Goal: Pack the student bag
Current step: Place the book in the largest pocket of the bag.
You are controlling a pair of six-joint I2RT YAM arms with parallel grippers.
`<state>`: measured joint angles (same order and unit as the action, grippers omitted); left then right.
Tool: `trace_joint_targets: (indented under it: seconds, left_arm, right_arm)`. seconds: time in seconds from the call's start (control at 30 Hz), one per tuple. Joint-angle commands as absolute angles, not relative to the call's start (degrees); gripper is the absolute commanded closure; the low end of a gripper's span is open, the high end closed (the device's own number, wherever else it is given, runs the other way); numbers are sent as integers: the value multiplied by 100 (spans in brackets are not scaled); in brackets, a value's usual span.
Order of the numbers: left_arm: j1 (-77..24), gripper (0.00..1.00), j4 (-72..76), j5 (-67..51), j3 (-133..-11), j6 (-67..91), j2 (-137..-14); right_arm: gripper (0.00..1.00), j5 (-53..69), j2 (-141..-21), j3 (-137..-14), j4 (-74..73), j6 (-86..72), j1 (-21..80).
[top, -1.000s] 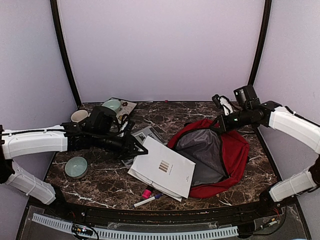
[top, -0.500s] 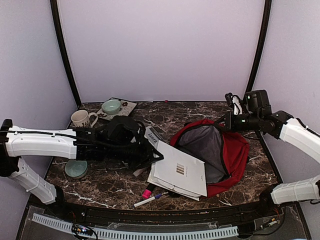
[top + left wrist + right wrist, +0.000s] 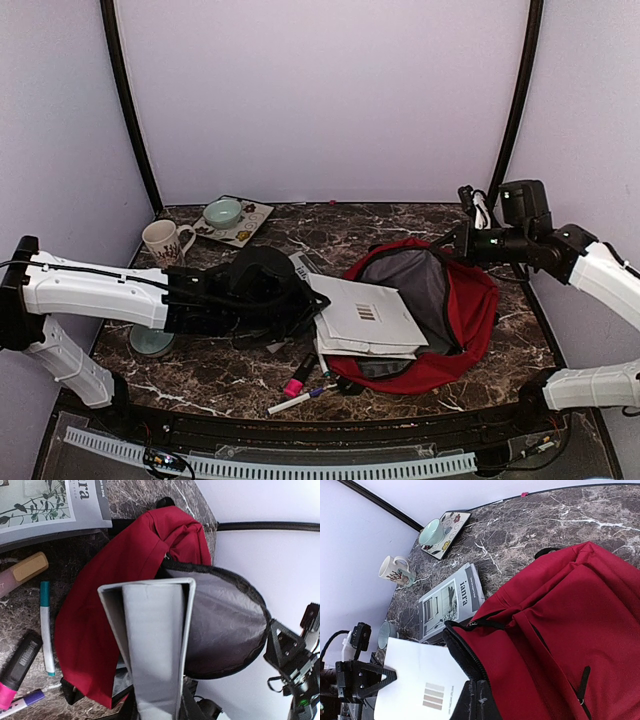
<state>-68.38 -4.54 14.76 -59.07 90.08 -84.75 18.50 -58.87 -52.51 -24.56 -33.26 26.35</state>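
the left gripper (image 3: 313, 312) is clamped on the near end of a white binder (image 3: 365, 315), its fingers (image 3: 189, 707) pressed to either side of the grey spine. beyond those fingertips the far end of the binder sits inside the mouth of the red bag (image 3: 472, 300), against its grey lining. the bag lies on its side on the dark marble table (image 3: 340, 225), straight ahead of the left fingers with its opening turned toward them. the right gripper (image 3: 461, 240) is closed tight on the black zip rim at the far edge of that mouth and holds it raised, so the opening stands wide; the bulk of the bag spreads below and to the side of the right fingers. just beside the left fingers, on the side away from the bag, a magazine (image 3: 45, 505) lies flat on the table. near it are a teal pen (image 3: 46, 630), a pink highlighter (image 3: 15, 676) and a tan-capped marker (image 3: 27, 567), all apart from the binder. well behind the left fingers, back along the arm, stand a patterned mug (image 3: 165, 240) and a pale green bowl (image 3: 223, 212) on a small tray (image 3: 250, 222).
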Motion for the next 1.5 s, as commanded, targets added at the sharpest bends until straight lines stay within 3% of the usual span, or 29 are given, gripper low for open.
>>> trace_joint_targets:
  seconds: [0.0, 0.23, 0.63, 0.93, 1.2, 1.47]
  left_arm:
    - [-6855, 100, 279, 2151, -5787, 9713, -8562]
    - [-6874, 100, 1069, 2018, -5873, 9986, -9199]
    - [-7350, 100, -121, 3320, -6726, 11048, -9789]
    - [-7343, 100, 695, 3884, -6824, 10884, -10239]
    - [-7343, 100, 366, 4125, -7868, 10480, -10972]
    - [-7050, 100, 1202, 3565, -8237, 9903, -11529]
  right_arm:
    - [100, 1942, -5605, -5391, -2391, -3558, 2654]
    - [100, 2011, -5411, -5605, -2261, -4065, 2654]
    - [100, 2226, -5547, -6130, -2753, -4340, 2663]
    - [100, 2347, -5662, -6072, -2888, -4184, 2660]
    - [100, 2252, -5628, -6263, -3081, -4028, 2663]
    - [100, 2038, -5537, -6476, -3246, -3886, 2663]
